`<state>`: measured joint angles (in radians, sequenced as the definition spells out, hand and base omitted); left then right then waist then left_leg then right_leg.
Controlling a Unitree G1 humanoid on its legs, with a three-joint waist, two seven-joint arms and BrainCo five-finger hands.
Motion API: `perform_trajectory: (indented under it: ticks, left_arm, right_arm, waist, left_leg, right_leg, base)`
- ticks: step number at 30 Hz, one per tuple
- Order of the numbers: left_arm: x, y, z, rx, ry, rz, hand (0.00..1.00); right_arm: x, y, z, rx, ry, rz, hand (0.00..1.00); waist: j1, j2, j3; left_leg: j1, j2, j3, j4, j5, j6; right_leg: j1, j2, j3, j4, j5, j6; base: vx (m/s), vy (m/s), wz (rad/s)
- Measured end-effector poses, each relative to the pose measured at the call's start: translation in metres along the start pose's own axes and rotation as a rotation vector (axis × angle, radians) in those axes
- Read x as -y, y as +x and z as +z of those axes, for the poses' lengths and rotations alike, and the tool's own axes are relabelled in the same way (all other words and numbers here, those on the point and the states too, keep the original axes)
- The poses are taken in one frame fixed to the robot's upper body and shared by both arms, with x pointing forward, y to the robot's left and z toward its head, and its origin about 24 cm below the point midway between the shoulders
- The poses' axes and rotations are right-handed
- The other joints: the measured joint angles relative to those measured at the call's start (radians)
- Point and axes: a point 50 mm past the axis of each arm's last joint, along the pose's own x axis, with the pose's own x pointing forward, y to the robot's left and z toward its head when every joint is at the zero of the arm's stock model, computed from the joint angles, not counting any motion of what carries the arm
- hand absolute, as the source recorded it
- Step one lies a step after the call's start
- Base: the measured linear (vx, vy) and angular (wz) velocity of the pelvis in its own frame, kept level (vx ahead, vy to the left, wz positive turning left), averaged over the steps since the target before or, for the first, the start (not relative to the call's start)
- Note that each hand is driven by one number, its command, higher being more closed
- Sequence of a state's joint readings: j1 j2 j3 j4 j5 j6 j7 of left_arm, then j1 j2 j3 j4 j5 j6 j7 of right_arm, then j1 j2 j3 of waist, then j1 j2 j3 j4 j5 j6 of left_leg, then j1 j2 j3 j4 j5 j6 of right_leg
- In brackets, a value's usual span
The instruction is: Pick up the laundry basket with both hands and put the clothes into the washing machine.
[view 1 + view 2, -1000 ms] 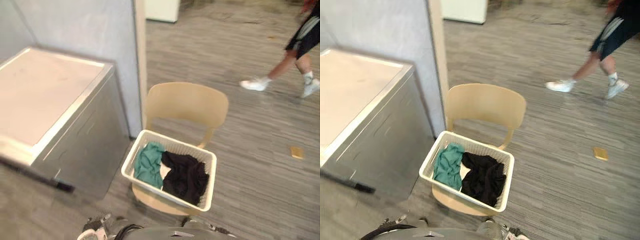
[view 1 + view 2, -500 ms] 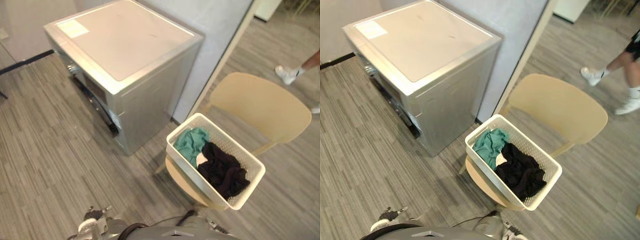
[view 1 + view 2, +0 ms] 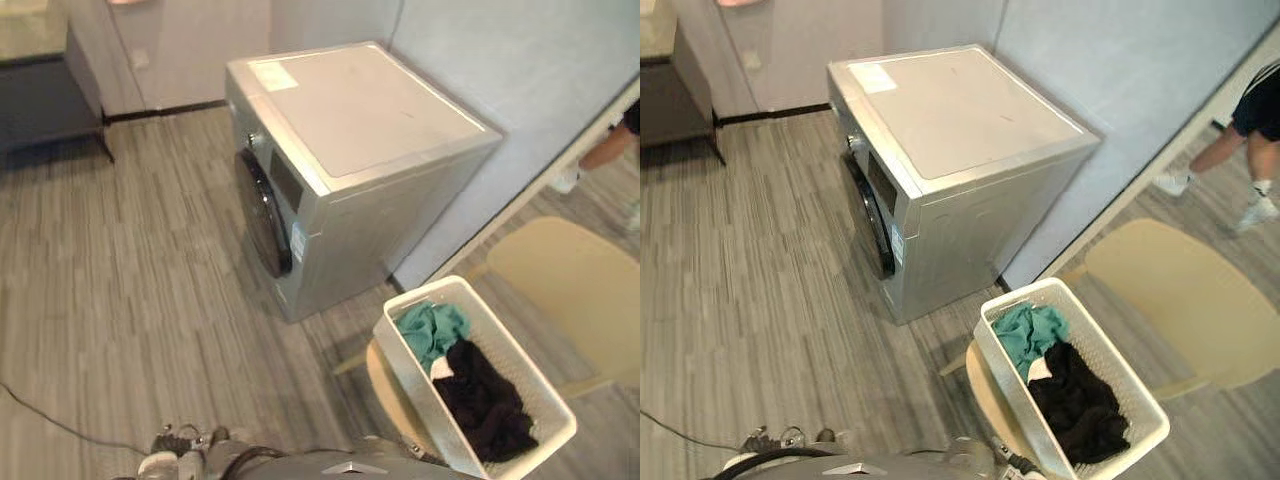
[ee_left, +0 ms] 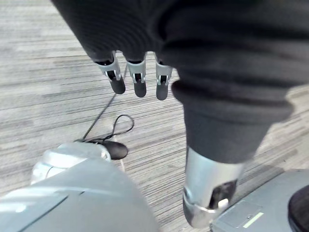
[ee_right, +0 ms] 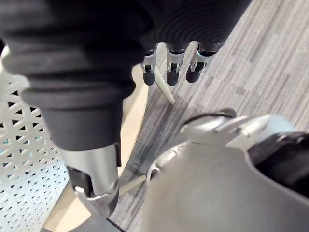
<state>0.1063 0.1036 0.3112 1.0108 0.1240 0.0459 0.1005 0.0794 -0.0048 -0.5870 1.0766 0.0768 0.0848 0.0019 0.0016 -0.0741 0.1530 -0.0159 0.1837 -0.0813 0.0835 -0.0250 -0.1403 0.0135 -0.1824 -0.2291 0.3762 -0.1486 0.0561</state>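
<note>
Over the floor [image 4: 43, 72], left hand [image 4: 139, 79] and right hand [image 5: 172, 65], fingers straight, both empty.

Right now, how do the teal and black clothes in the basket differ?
Colour: teal garment against black garment. Place: the teal garment lies at the end nearer the washing machine, the black garment at the other end. Spread: the black garment covers more than the teal garment. Both lie crumpled in the white laundry basket.

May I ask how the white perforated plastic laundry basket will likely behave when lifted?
The white perforated plastic laundry basket probably lifts stiff and light: mesh walls, only a teal garment and a black garment inside. It perches on the beige chair; a one-sided push might tip it.
</note>
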Motion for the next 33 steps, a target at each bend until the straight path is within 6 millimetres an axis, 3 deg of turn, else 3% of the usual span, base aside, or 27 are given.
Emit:
perform_trajectory:
  ticks: [1,2,3,4,6,7,8,9,10,11,12,13,15,16,18,19,21,22,23,24,25,26,27,28,29,31,33]
  left_arm:
    - [0.010,0.000,0.008,0.017,-0.016,-0.021,0.00]
    - [0.016,0.000,0.013,0.027,-0.033,-0.031,0.00]
    - [0.017,0.001,0.018,0.044,-0.053,-0.029,0.00]
    - [0.024,0.002,0.031,0.072,-0.063,-0.043,0.00]
    - [0.039,-0.001,0.040,0.099,-0.117,-0.075,0.00]
    - [0.043,-0.003,0.038,0.098,-0.132,-0.079,0.00]
    - [0.046,-0.004,0.038,0.098,-0.141,-0.085,0.00]
    - [0.049,-0.006,0.037,0.102,-0.160,-0.087,0.00]
    - [0.051,-0.008,0.042,0.128,-0.186,-0.087,0.00]
    - [0.050,-0.009,0.048,0.155,-0.218,-0.083,0.00]
    - [0.050,-0.010,0.049,0.159,-0.229,-0.081,0.00]
    - [0.045,-0.009,0.049,0.159,-0.273,-0.061,0.00]
    - [0.038,-0.009,0.055,0.186,-0.295,-0.039,0.00]
    - [0.034,-0.009,0.050,0.172,-0.315,-0.022,0.00]
    - [0.027,-0.008,0.049,0.166,-0.364,0.011,0.00]
    - [0.023,-0.007,0.047,0.156,-0.397,0.030,0.00]
    - [0.023,-0.008,0.032,0.113,-0.418,0.050,0.00]
    - [0.022,-0.007,0.024,0.083,-0.450,0.052,0.00]
    - [0.011,-0.005,0.026,0.094,-0.433,0.077,0.00]
    - [-0.007,-0.001,0.026,0.089,-0.387,0.122,0.00]
    - [-0.014,0.001,0.021,0.067,-0.359,0.137,0.00]
    - [-0.015,0.001,0.010,0.014,-0.336,0.134,0.00]
    - [-0.014,0.001,0.007,0.001,-0.335,0.131,0.00]
    - [-0.014,0.000,-0.003,-0.028,-0.289,0.126,0.00]
    - [-0.014,-0.001,-0.008,-0.040,-0.236,0.118,0.00]
    - [-0.013,-0.001,-0.010,-0.046,-0.209,0.110,0.00]
    - [-0.006,-0.001,-0.010,-0.047,-0.190,0.079,0.00]
  right_arm:
    - [0.005,0.000,0.001,0.007,0.009,-0.008,0.00]
    - [0.012,-0.002,0.000,0.013,0.016,-0.020,0.00]
    - [0.011,-0.003,-0.006,0.006,0.024,-0.020,0.00]
    - [0.011,-0.004,-0.015,-0.017,0.042,-0.022,0.00]
    - [0.014,-0.006,-0.021,-0.027,0.075,-0.032,0.00]
    - [0.015,-0.005,-0.015,-0.005,0.069,-0.033,0.00]
    - [0.017,-0.005,-0.012,0.004,0.065,-0.036,0.00]
    - [0.018,-0.005,-0.009,0.017,0.066,-0.037,0.00]
    - [0.019,-0.005,-0.005,0.030,0.081,-0.037,0.00]
    - [0.020,-0.005,-0.001,0.039,0.079,-0.038,0.00]
    - [0.019,-0.004,0.001,0.040,0.071,-0.034,0.00]
    - [0.014,-0.004,0.004,0.050,0.053,-0.019,0.00]
    - [0.008,-0.004,0.012,0.083,0.033,-0.006,0.00]
    - [0.001,-0.004,0.021,0.118,0.029,0.017,0.00]
    - [-0.007,-0.004,0.025,0.127,0.014,0.038,0.00]
    - [-0.007,-0.004,0.023,0.122,0.018,0.036,0.00]
    - [0.002,-0.004,0.019,0.110,0.041,0.004,0.00]
    - [0.012,-0.005,0.012,0.087,0.078,-0.031,0.00]
    - [0.010,-0.004,-0.001,0.037,0.107,-0.033,0.00]
    - [-0.002,-0.005,-0.024,-0.048,0.150,-0.010,0.00]
    - [-0.001,-0.006,-0.027,-0.053,0.191,-0.019,0.00]
    - [-0.001,-0.005,-0.025,-0.049,0.197,-0.022,0.00]
    - [0.000,-0.005,-0.024,-0.045,0.201,-0.023,0.00]
    - [-0.001,-0.004,-0.022,-0.043,0.202,-0.018,0.00]
    - [0.001,-0.004,-0.021,-0.039,0.199,-0.019,0.00]
    - [0.002,-0.004,-0.019,-0.032,0.196,-0.018,0.00]
    - [0.004,-0.003,-0.012,-0.009,0.184,-0.022,0.00]
  waist:
    - [-0.017,0.031,0.018]
    - [-0.031,0.059,0.018]
    - [-0.029,0.036,0.020]
    - [-0.037,0.015,0.038]
    - [-0.034,0.013,0.047]
    - [-0.031,0.041,0.048]
    - [-0.028,0.043,0.050]
    - [-0.027,0.062,0.039]
    - [-0.028,0.077,0.039]
    - [-0.019,0.096,0.044]
    - [-0.009,0.095,0.052]
    - [0.012,0.070,0.062]
    - [0.037,0.059,0.056]
    - [0.041,0.054,0.055]
    - [0.045,0.034,0.047]
    - [0.055,0.021,0.038]
    - [0.055,0.029,0.006]
    - [0.054,0.033,-0.021]
    - [0.049,0.003,-0.032]
    - [0.028,-0.044,-0.071]
    - [0.017,-0.049,-0.075]
    - [0.014,-0.049,-0.075]
    - [0.015,-0.048,-0.075]
    - [0.009,-0.041,-0.074]
    - [-0.005,-0.033,-0.074]
    - [-0.012,-0.024,-0.068]
    - [-0.017,0.003,-0.057]
  left_leg:
    - [0.004,0.010,0.001,-0.027,0.033,0.047]
    - [0.001,0.041,-0.015,-0.060,0.056,0.030]
    - [-0.007,0.020,-0.046,-0.097,0.081,0.004]
    - [-0.004,-0.006,-0.042,-0.066,0.072,0.009]
    - [-0.033,-0.022,0.037,0.072,0.008,0.024]
    - [-0.044,-0.014,0.058,0.146,-0.031,0.009]
    - [-0.061,-0.011,0.060,0.192,-0.052,0.000]
    - [-0.104,-0.006,0.053,0.279,-0.087,-0.030]
    - [-0.202,0.001,0.046,0.460,-0.112,-0.053]
    - [-0.298,0.007,0.025,0.648,-0.094,-0.088]
    - [-0.323,0.016,0.025,0.715,-0.073,-0.106]
    - [-0.362,0.028,0.045,0.811,-0.041,-0.093]
    - [-0.371,0.086,0.095,0.828,-0.098,-0.014]
    - [-0.371,0.143,0.111,0.758,-0.139,0.037]
    - [-0.354,0.214,0.104,0.562,-0.135,0.057]
    - [-0.329,0.240,0.077,0.437,-0.121,0.057]
    - [-0.293,0.247,0.058,0.360,-0.123,0.047]
    - [-0.293,0.216,0.077,0.405,-0.079,-0.106]
    - [-0.306,0.171,0.099,0.446,-0.118,-0.089]
    - [-0.329,0.125,0.109,0.482,-0.150,-0.087]
    - [-0.322,0.113,0.113,0.494,-0.164,-0.091]
    - [-0.283,0.107,0.153,0.483,-0.180,-0.073]
    - [-0.258,0.102,0.178,0.467,-0.186,-0.062]
    - [-0.207,0.085,0.224,0.420,-0.186,-0.030]
    - [-0.155,0.076,0.255,0.364,-0.175,-0.004]
    - [-0.085,0.058,0.294,0.294,-0.160,0.019]
    - [0.028,0.048,0.363,0.206,-0.151,0.031]
  right_leg:
    - [-0.054,0.007,0.007,0.094,-0.021,-0.036]
    - [-0.065,0.072,0.048,0.054,-0.080,-0.026]
    - [-0.051,0.143,0.136,-0.104,-0.099,-0.028]
    - [-0.037,0.116,0.130,-0.076,-0.092,-0.020]
    - [-0.006,0.091,0.098,-0.068,-0.093,-0.009]
    - [0.021,0.093,0.084,-0.073,-0.097,-0.008]
    - [0.026,0.100,0.082,-0.073,-0.103,-0.006]
    - [0.027,0.106,0.080,-0.065,-0.127,-0.009]
    - [0.027,0.110,0.067,-0.043,-0.147,-0.004]
    - [0.036,0.110,0.054,-0.013,-0.160,0.003]
    - [0.044,0.107,0.057,0.002,-0.168,0.007]
    - [0.062,0.092,0.070,0.013,-0.174,0.015]
    - [0.065,0.077,0.103,0.011,-0.169,0.024]
    - [0.060,0.065,0.128,0.002,-0.163,0.039]
    - [0.052,0.025,0.169,-0.015,-0.157,0.059]
    - [0.055,-0.015,0.200,-0.031,-0.171,0.085]
    - [0.063,-0.071,0.241,-0.050,-0.204,0.143]
    - [0.088,-0.127,0.272,-0.080,-0.219,0.155]
    - [0.096,-0.165,0.299,-0.103,-0.212,0.145]
    - [0.093,-0.188,0.365,-0.113,-0.111,0.130]
    - [0.081,-0.193,0.395,-0.103,-0.009,0.133]
    - [0.039,-0.192,0.428,-0.053,0.118,0.096]
    - [0.007,-0.193,0.438,-0.018,0.188,0.066]
    - [-0.055,-0.196,0.438,0.042,0.343,0.006]
    - [-0.110,-0.190,0.432,0.143,0.371,0.000]
    - [-0.192,-0.154,0.390,0.304,0.235,0.016]
    - [-0.267,-0.059,0.255,0.443,0.049,0.039]
  base:
    - [-0.02,-0.116,0.99]
    - [-0.07,-0.177,1.21]
    - [-0.10,-0.210,1.41]
    - [-0.03,-0.139,1.10]
    - [0.08,-0.024,0.62]
    - [0.07,-0.006,0.32]
    - [0.02,0.007,0.15]
    - [0.02,0.044,0.32]
    - [0.04,0.089,0.46]
    - [0.06,0.109,0.39]
    - [0.07,0.134,0.04]
    - [0.08,0.189,-0.35]
    - [0.09,0.222,-0.54]
    - [0.09,0.220,-0.49]
    - [0.16,0.456,-0.52]
    - [0.17,0.491,-0.44]
    - [0.27,0.766,-0.34]
    - [0.29,0.767,-0.28]
    - [0.38,0.671,-0.07]
    - [0.29,0.455,0.08]
    - [0.46,0.792,-0.11]
    - [0.27,0.553,-0.35]
    - [0.30,0.631,-0.60]
    - [0.17,0.369,-0.46]
    - [0.21,0.373,-0.36]
    - [0.17,0.243,-0.29]
    - [0.16,0.175,-0.57]
